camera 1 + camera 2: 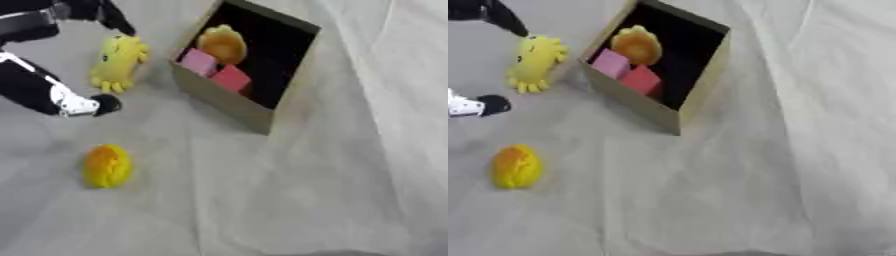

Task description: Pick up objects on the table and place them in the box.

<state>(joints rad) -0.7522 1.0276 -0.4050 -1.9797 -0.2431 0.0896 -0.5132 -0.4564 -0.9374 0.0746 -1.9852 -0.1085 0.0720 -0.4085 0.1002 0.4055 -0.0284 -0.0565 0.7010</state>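
Two yellow toys out on the table [289, 200]: plush toy [118, 62] at ten o'clock, rounder orange-yellow toy [107, 166] at eight. Left hand [83, 102] hovering above and near the plush, fingers released, grasping nothing.

Right eye view: box [636, 107] at twelve, holding pink block [610, 63], red block [640, 79], orange toy [636, 46].

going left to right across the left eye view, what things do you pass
left hand → yellow-orange toy on the cloth → yellow plush toy → pink block → red block, both blocks inside the box
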